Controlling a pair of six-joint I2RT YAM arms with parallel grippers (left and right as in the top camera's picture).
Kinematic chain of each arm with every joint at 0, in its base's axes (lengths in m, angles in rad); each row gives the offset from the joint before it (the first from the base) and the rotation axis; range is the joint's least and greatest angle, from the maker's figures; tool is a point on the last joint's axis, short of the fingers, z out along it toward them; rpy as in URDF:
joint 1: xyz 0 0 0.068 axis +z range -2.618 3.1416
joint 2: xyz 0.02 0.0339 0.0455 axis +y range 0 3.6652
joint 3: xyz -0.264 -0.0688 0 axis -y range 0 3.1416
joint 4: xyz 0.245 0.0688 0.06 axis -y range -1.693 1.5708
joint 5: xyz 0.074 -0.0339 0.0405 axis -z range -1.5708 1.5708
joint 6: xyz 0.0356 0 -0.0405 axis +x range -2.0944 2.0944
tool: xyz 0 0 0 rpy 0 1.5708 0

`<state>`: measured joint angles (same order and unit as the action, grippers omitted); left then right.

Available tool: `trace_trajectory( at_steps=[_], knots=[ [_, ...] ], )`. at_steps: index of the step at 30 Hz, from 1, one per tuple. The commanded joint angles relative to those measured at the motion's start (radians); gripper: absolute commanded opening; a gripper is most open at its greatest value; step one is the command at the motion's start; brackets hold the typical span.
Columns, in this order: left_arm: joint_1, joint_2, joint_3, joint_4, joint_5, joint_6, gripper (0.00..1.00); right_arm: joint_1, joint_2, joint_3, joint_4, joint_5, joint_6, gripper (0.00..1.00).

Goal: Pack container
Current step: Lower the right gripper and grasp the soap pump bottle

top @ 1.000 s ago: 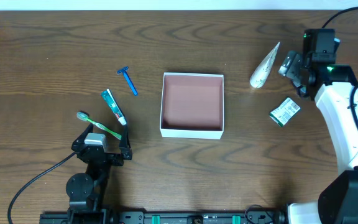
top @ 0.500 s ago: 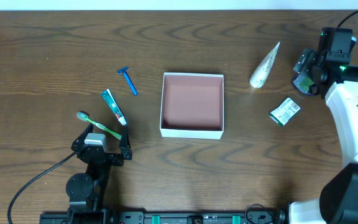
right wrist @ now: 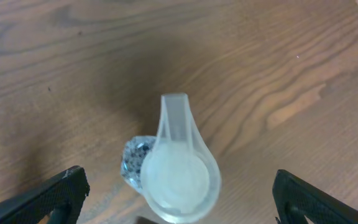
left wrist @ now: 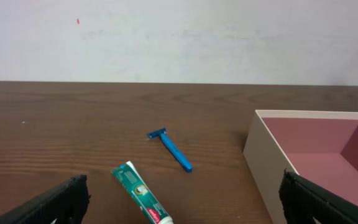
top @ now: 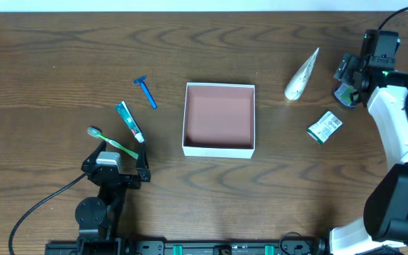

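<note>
Container (top: 218, 147) sits mid-frame in the overhead view, open side up. Its reddish-brown floor is bare, so nothing is packed yet.

Right gripper (right wrist: 179, 186) is at the upper right of the overhead frame, past the white cone-shaped tube (top: 302, 75). In the right wrist view it hangs over a small clear plastic item (right wrist: 179, 169), fingers spread wide to either side with the item centred between them. They do not touch it yet. The item looks like a small bottle seen from above, though that is not certain.

Left gripper (left wrist: 182, 186) is low at the lower left, jaws apart and holding nothing. It looks out over the toothpaste tube (left wrist: 140, 194), blue razor (left wrist: 171, 151) and the container's near wall.

Judged step: first pick, right arm lining up on the clear item.

Next move calls for a descent until the fingers bracket the item's body, then a close, a lift and a carry left to the container. Clear rounded plastic may slip, so a low, centred grasp seems wise.
</note>
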<state>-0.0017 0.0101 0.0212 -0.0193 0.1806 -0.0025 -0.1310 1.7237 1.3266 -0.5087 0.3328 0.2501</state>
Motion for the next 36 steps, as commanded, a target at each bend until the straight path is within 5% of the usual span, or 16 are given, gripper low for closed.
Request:
trace_trajectory(
  at_steps=[1,6,25,36],
  knots=[
    [0.003,-0.006,-0.017,-0.034,0.018,0.006,0.98,-0.007,0.046,0.013,0.004,-0.005,-0.020,0.94],
    [0.003,-0.006,-0.017,-0.034,0.018,0.006,0.98,-0.009,0.060,0.013,0.005,-0.003,-0.020,0.85],
    [0.003,-0.006,-0.017,-0.034,0.018,0.006,0.98,-0.021,0.061,0.013,0.052,0.000,-0.069,0.24],
    [0.003,-0.006,-0.017,-0.034,0.018,0.006,0.98,-0.018,0.056,0.013,0.035,-0.010,-0.077,0.08]
  ],
)
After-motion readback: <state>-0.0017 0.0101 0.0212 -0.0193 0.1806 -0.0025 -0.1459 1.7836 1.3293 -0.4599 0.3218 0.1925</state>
